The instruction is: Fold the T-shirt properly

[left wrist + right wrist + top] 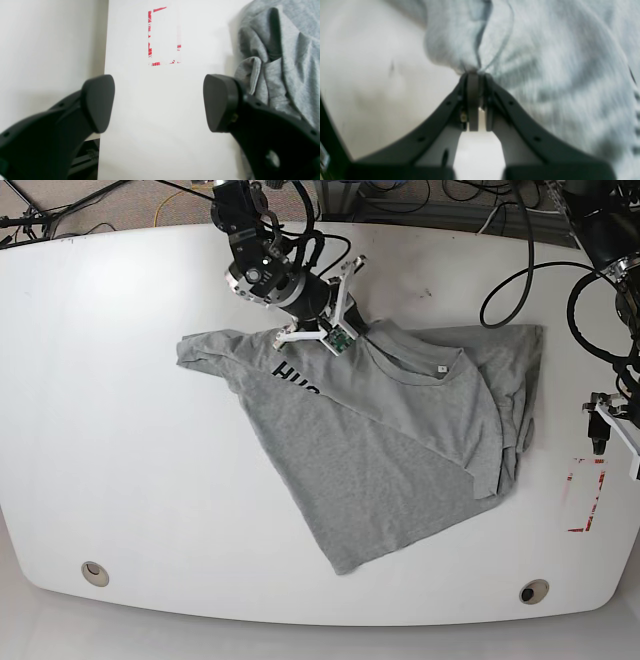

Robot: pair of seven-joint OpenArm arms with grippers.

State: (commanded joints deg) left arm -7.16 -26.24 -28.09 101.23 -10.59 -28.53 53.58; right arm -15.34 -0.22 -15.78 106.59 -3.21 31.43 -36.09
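Fingers of right gripper [476, 75] pinch heather-grey cotton T-shirt [400, 450]; left gripper [158, 103] fingers wide, empty. Drag fabric low across white worktop [120, 480], avoiding bunching.

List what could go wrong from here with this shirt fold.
The right gripper pinches only a small bunch of the T-shirt, so the cloth might slip out if pulled. The shirt lies crumpled and skewed, so pulling from one point may fold it crooked. The left gripper is open over bare table, holding nothing down.

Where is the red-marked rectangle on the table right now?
In the base view the red rectangle lies near the table's right edge, right of the T-shirt, under the left gripper.
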